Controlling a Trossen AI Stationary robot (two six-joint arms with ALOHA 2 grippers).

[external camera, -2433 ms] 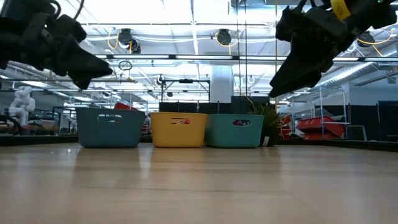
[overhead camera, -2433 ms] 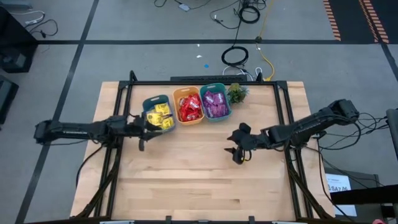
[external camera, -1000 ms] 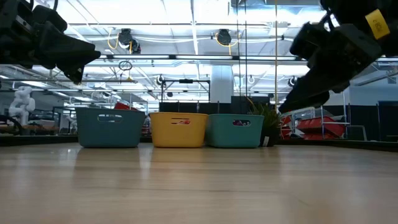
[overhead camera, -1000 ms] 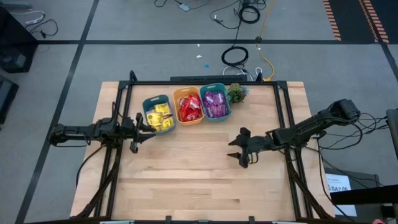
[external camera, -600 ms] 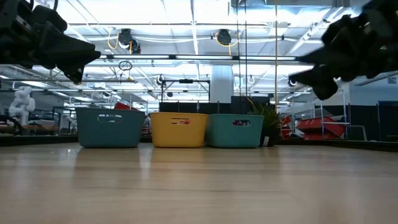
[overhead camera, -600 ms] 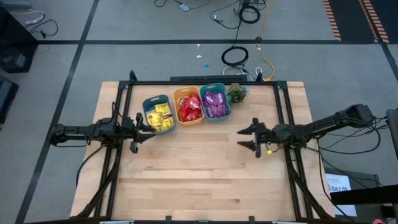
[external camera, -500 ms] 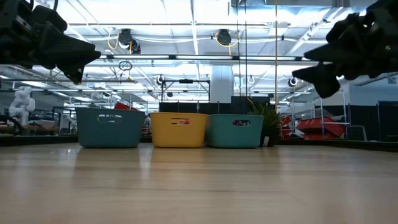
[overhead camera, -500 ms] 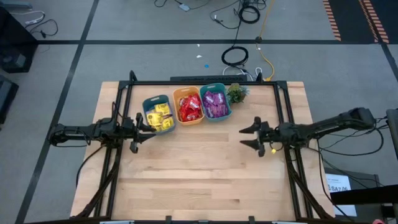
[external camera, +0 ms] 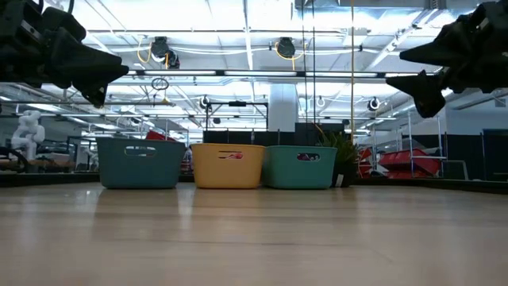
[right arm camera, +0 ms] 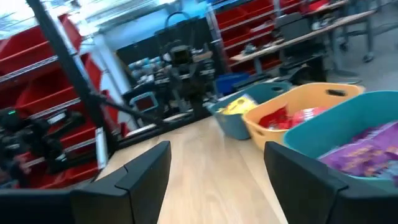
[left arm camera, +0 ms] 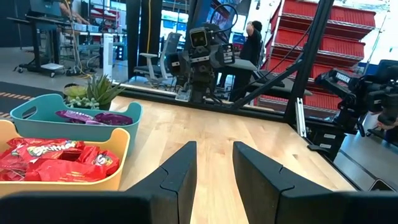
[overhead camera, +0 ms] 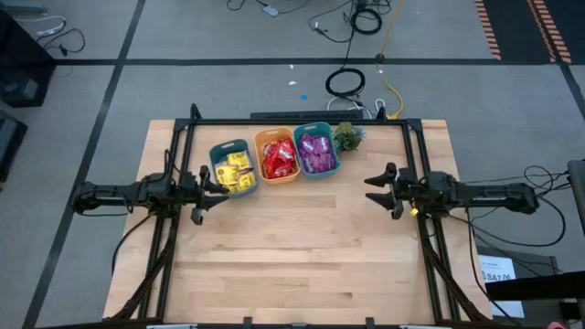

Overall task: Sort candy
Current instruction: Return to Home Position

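Note:
The candy lies sorted in three bins in a row at the table's far side. Yellow packets [overhead camera: 234,170] fill the left teal bin, red packets [overhead camera: 280,158] the orange bin, purple packets [overhead camera: 317,151] the right teal bin. My left gripper [overhead camera: 202,195] hovers open and empty just near-left of the yellow-candy bin, pointing level toward the table's right [left arm camera: 214,177]. My right gripper [overhead camera: 378,191] hovers open and empty right of the bins, pointing level toward the left [right arm camera: 217,180]. Both hang high above the table, as the low view shows for my left gripper [external camera: 99,75] and my right gripper [external camera: 413,71].
A small green plant [overhead camera: 347,137] stands right of the purple-candy bin [external camera: 299,166]. Bare wooden table [overhead camera: 292,256] spreads over the middle and near side. A black frame [overhead camera: 302,122] runs along the table's far and side edges. Red shelving fills the room beyond.
My right gripper has drawn back toward the table's right and far edges, risen, and tipped from pointing slantwise down to level, staying open. The bins and candy have stayed put.

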